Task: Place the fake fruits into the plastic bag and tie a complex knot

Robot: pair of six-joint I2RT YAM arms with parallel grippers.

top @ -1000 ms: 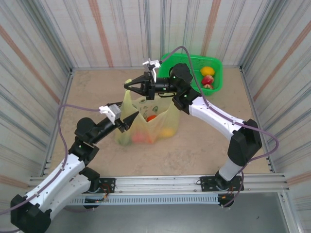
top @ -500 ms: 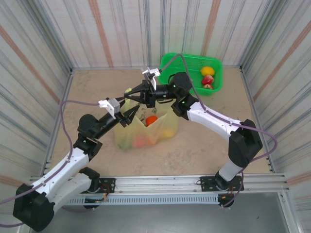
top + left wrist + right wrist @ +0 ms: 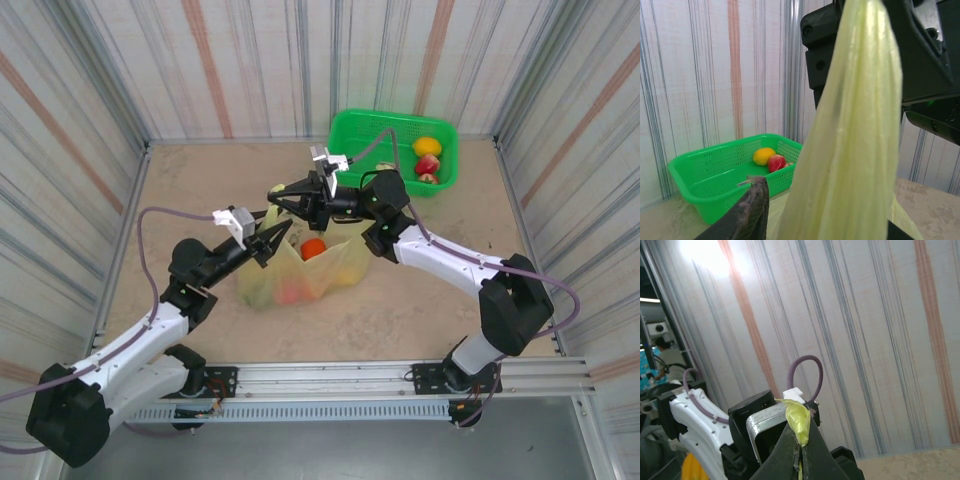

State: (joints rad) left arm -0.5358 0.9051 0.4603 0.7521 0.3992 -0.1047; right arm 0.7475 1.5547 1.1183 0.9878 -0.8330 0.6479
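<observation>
Right gripper (image 3: 800, 436) is clamped on the top of the thin translucent pale yellow-green plastic bag (image 3: 335, 268). Left gripper (image 3: 277, 231) straddles the raised plastic just beneath it; grip undetermined.

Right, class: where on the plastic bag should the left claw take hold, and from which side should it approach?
Grip the handle strip of the plastic bag, just below where the right claw pinches it. Pulled up, it hangs as a gathered upright band, so the left claw should probably come in level from its own side and close across it.
</observation>
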